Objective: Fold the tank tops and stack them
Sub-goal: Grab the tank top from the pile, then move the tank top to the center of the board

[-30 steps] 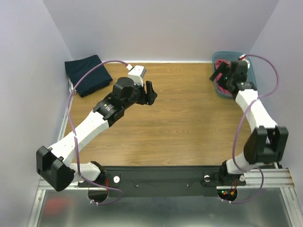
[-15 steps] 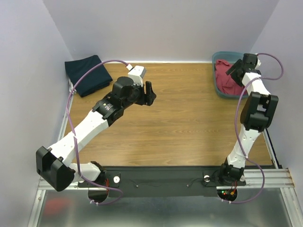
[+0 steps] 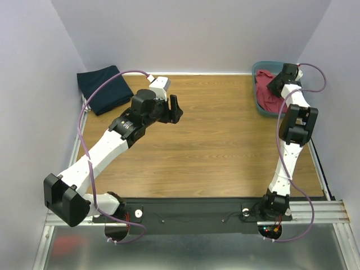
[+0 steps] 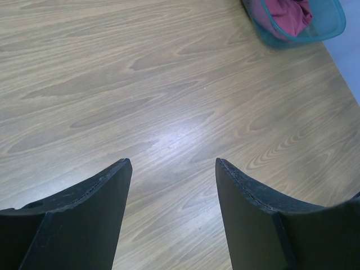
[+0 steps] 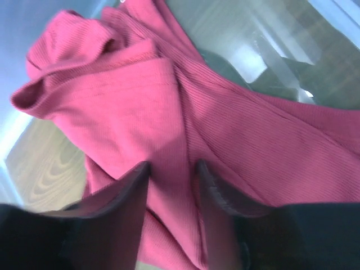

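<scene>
A dark red tank top [image 3: 265,93] lies crumpled in the blue tub [image 3: 260,107] at the back right. My right gripper [image 3: 278,82] reaches down into the tub. In the right wrist view its fingers [image 5: 172,164] press into the red ribbed cloth [image 5: 140,95], a fold of it between them, jaws still apart. A dark navy tank top [image 3: 104,89] lies folded at the back left corner. My left gripper [image 3: 175,108] hovers over the bare wood left of centre, wide open [image 4: 171,162] with nothing between its fingers.
The tub's translucent wall [image 4: 315,35] and the red cloth [image 4: 287,14] show at the top right of the left wrist view. The tub floor [image 5: 253,34] shows beyond the cloth. Purple walls close in the table on the left, back and right.
The right arm has swung down and back, dipping its gripper into the tub, and its jaws have narrowed around the red cloth. The left gripper shifted slightly back and left.
</scene>
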Motion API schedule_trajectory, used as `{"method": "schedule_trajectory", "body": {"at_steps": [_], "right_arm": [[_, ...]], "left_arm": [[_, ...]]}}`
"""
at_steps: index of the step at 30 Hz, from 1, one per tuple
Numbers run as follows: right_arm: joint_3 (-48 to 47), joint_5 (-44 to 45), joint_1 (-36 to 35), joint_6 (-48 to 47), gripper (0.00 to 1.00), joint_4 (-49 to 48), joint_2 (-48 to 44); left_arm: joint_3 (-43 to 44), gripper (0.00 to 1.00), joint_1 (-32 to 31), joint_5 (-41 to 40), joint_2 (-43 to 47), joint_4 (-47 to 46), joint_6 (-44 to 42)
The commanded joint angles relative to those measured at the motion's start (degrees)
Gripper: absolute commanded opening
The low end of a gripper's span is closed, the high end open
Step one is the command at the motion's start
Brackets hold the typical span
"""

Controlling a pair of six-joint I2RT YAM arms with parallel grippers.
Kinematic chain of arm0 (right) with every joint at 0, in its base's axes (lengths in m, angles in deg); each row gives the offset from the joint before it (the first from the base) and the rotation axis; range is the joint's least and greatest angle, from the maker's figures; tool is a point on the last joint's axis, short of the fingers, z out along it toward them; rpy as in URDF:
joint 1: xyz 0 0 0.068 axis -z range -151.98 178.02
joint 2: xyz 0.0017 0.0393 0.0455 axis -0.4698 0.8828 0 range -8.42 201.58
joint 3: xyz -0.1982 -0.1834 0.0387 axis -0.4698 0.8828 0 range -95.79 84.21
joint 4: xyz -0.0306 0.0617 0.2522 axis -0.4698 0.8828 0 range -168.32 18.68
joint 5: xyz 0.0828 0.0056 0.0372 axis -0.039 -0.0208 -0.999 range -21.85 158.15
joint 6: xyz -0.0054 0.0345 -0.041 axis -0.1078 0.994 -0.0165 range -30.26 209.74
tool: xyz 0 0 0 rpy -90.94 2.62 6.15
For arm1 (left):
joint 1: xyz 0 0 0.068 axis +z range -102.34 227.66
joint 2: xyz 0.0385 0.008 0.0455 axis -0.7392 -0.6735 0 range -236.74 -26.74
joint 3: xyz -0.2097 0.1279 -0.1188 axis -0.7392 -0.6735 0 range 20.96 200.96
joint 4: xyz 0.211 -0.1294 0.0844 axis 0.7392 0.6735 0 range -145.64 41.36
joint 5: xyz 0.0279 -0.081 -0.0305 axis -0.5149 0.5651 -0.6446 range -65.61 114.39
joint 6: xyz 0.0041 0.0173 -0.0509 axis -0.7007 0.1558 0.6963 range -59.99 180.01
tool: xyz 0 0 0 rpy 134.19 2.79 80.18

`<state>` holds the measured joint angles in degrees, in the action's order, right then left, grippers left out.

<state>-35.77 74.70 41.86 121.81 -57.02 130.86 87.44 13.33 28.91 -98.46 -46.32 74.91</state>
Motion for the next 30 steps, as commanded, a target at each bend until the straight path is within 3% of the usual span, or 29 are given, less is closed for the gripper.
{"method": "schedule_trajectory", "body": {"at_steps": [1,3,10,25,30], "right_arm": [[-2.63,-1.45,-0.05,0.97,0.40,-1.52,1.00],[-2.71,-0.84,0.04,1.15,0.24,-1.61,-0.41],[-4.55,-0.31,0.04,0.45,0.00,-1.61,-5.86],[-6.23,-2.41,0.04,-1.05,0.00,-1.79,-25.63],[-6.49,-14.79,-1.36,-0.52,0.00,-2.05,-33.79]], "left_arm": [[1.81,0.72,0.66,1.29,0.18,-1.85,0.05],[1.73,0.72,0.75,1.03,0.18,-2.03,0.22],[1.73,0.72,1.28,0.85,0.53,-2.12,0.40],[1.29,0.72,2.68,-0.29,1.76,-3.08,0.84],[0.85,0.71,4.09,-2.40,2.90,-3.78,1.89]]}}
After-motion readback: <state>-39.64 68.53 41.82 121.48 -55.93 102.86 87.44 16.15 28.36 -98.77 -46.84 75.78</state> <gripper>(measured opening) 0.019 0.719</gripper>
